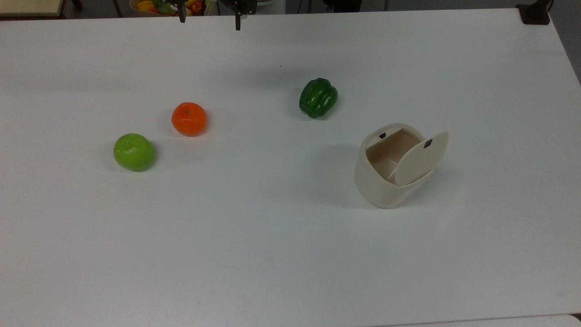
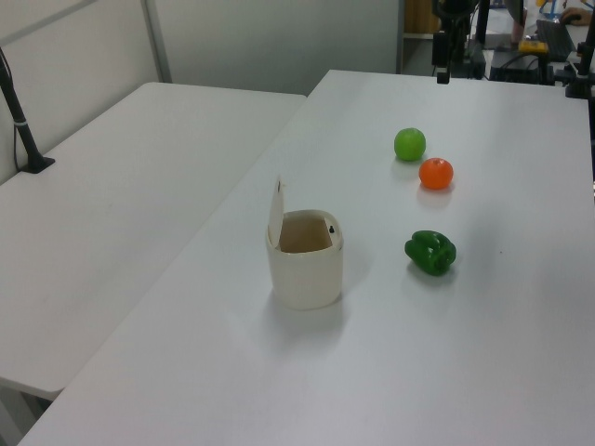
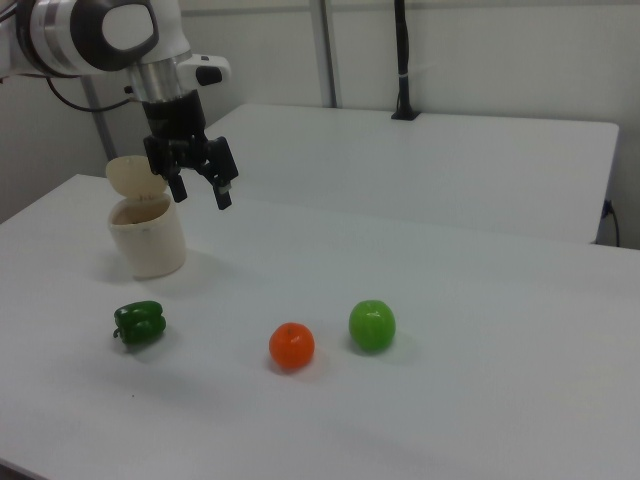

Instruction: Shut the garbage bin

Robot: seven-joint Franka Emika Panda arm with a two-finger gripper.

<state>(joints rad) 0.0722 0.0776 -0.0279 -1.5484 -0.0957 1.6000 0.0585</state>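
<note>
On the white table [image 1: 272, 254] we find the bin [image 1: 379, 184] upright, lid [image 1: 420, 159] swung up on its hinge, so closing is not yet done. Gripper [image 3: 199, 180] hangs high, fingers spread, empty, well apart from the bin. Pepper [image 1: 318, 97] lies near; orange [image 1: 189, 119] and apple [image 1: 134, 151] farther off.

We're looking at a robotics lab: bare white tabletop [image 1: 281, 254], a second white table [image 3: 450, 160] alongside, plain partition walls [image 3: 480, 50], a clamped black pole [image 3: 402, 60], and toy produce laid out.

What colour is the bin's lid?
Cream-beige, same as the garbage bin. The lid stands open, with a small black mark, clearest in the top view.
</note>
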